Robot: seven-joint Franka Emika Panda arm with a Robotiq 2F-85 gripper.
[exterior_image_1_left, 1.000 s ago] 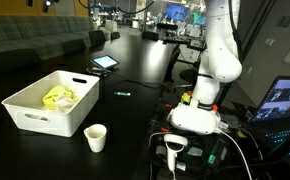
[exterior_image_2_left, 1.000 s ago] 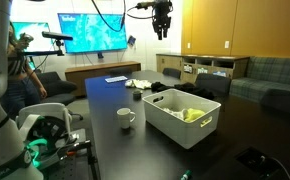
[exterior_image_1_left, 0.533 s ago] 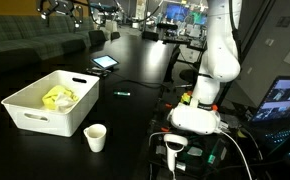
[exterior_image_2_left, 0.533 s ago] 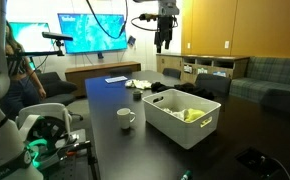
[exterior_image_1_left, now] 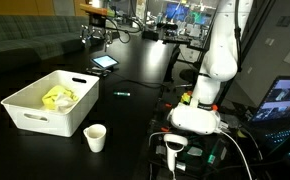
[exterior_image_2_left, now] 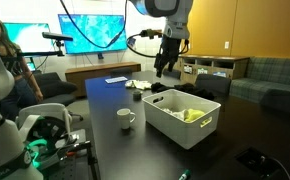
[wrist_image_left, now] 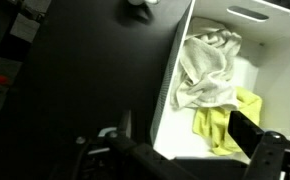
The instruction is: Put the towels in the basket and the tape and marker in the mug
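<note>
Hanging high over the dark table (exterior_image_2_left: 103, 100) near the basket, the gripper (exterior_image_2_left: 162, 64) points downward and touches nothing. The wrist view looks straight down past it: two dark fingers (wrist_image_left: 247, 130) stand well apart at the bottom of the picture, so the jaws are wide open and hold nothing.

Below them sits the white basket (exterior_image_1_left: 45, 112), upright on the table. Both towels lie inside it. The pale towel (wrist_image_left: 207, 70) is crumpled against the wall nearer the bare tabletop. The yellow towel (wrist_image_left: 220, 128) is bunched beside it and touches it.

The white mug (exterior_image_1_left: 95, 137) stands upright on the table just beside the basket, at one corner, apart from its wall. A thin greenish thing that looks like the marker (exterior_image_1_left: 123, 93) lies flat on the tabletop, near the basket and well apart from the mug. A tablet (exterior_image_1_left: 105, 62) with a lit screen lies farther along the table. I cannot make out the tape in any view.
</note>
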